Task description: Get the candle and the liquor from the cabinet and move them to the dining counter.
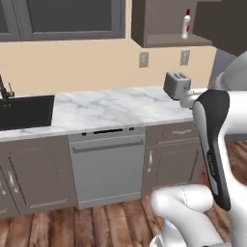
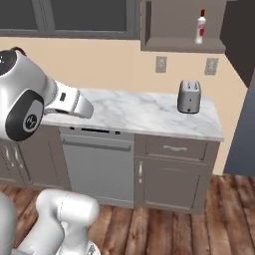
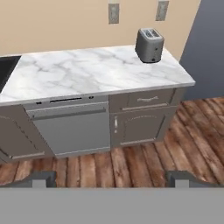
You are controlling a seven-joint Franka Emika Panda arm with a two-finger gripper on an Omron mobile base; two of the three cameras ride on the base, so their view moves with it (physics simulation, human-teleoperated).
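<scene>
No readable writing can be made out anywhere. The liquor [image 2: 200,27], a small white bottle with a red cap and red label band, is seen standing upright inside the open cabinet [image 2: 182,45], above the toaster [image 2: 189,96]. The sink [image 1: 25,112] gets caught in the left base view. The gripper [image 3: 112,178] is spread wide, nothing held.

Beige wall [image 2: 114,60], plank floor [image 3: 144,162], marble wall counter [image 3: 87,70], toaster [image 3: 149,45].
</scene>
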